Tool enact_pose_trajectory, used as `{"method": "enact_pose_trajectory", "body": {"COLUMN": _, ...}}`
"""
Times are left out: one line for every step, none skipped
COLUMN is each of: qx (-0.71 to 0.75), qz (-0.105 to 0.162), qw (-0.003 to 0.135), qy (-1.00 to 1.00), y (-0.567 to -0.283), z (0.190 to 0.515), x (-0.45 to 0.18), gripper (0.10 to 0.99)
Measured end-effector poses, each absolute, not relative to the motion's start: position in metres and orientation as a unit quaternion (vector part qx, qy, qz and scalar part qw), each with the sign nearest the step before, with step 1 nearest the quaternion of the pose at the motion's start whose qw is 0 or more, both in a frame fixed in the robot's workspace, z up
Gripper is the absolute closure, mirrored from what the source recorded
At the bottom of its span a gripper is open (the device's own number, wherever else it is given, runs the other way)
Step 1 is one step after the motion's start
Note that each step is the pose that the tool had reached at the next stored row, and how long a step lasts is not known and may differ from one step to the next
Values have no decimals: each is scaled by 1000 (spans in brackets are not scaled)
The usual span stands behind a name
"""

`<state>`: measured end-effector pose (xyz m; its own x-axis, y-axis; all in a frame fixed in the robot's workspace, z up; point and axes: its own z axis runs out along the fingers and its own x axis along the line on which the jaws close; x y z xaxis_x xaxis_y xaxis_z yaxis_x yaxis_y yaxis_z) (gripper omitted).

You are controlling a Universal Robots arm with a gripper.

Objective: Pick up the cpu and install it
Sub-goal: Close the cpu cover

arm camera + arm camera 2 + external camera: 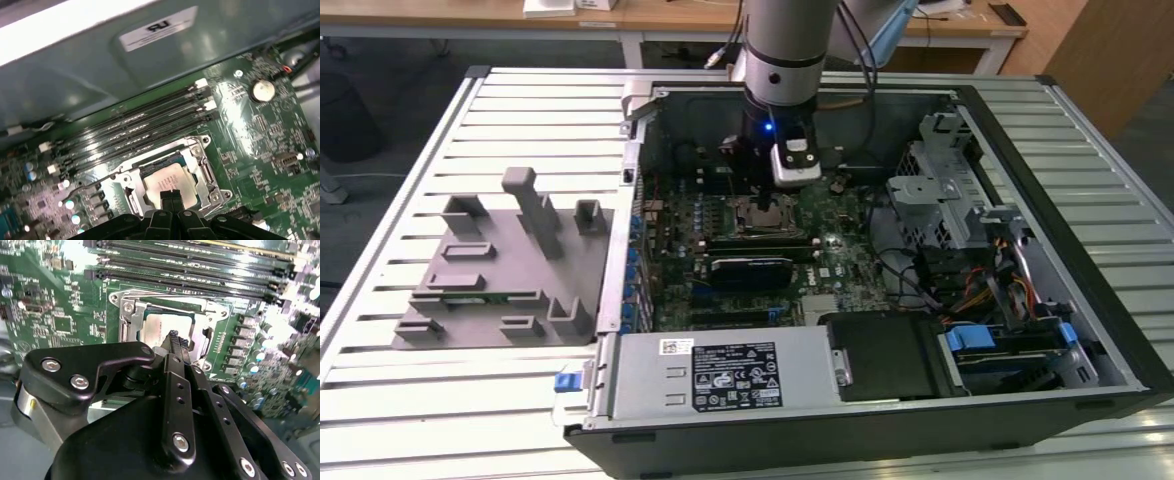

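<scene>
One arm, one chip, and the chip looks to be home: in both wrist views the cpu [167,181] lies flat inside the socket [200,170], silver top up and framed by the socket's metal bracket, with the memory slots [130,132] running just beside it. The pincer [170,194] hangs right over the chip with its two fingers pressed together, gripping nothing. Whether the tips touch the lid or hover a shade above it, I cannot tell. Over to the exterior view: the arm stands straight down into the open computer case [854,440], planted at about 12 o'clock on the motherboard [854,250]. The white-labelled power-supply box [720,375] sits at 6 o'clock from the socket. The grey fixture [494,280] lies out on the bench [520,110] at 9 o'clock from the case, well apart from the action. So where does the job stand? My read is that the pick-up and the carry are done and the cpu is dropped into place, square with the bracket as far as I can judge. What is left to settle is the locking: a thin wire lever [95,181] shows beside the socket, and I cannot tell whether the bracket is clamped down over the chip or merely lying around it.
</scene>
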<state>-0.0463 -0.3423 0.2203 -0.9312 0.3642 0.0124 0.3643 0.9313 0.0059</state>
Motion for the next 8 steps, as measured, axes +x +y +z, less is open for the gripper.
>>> {"method": "enact_pose_trajectory", "body": {"qx": -176, "qz": -4, "qw": 6, "qy": -984, "y": -342, "z": 220, "x": -46, "gripper": 980}}
{"method": "enact_pose_trajectory", "body": {"qx": -167, "qz": -4, "qw": 6, "qy": -986, "y": -342, "z": 220, "x": -46, "gripper": 980}}
{"method": "enact_pose_trajectory", "body": {"qx": -158, "qz": -4, "qw": 6, "qy": -987, "y": -342, "z": 220, "x": -46, "gripper": 980}}
{"method": "enact_pose_trajectory", "body": {"qx": -149, "qz": -4, "qw": 6, "qy": -989, "y": -342, "z": 220, "x": -46, "gripper": 980}}
{"method": "enact_pose_trajectory", "body": {"qx": -140, "qz": -4, "qw": 6, "qy": -990, "y": -342, "z": 220, "x": -46, "gripper": 980}}
{"method": "enact_pose_trajectory", "body": {"qx": -131, "qz": -4, "qw": 6, "qy": -991, "y": -342, "z": 220, "x": -46, "gripper": 980}}
{"method": "enact_pose_trajectory", "body": {"qx": -122, "qz": -3, "qw": 6, "qy": -992, "y": -342, "z": 220, "x": -46, "gripper": 980}}
{"method": "enact_pose_trajectory", "body": {"qx": -113, "qz": -3, "qw": 6, "qy": -994, "y": -342, "z": 220, "x": -46, "gripper": 980}}
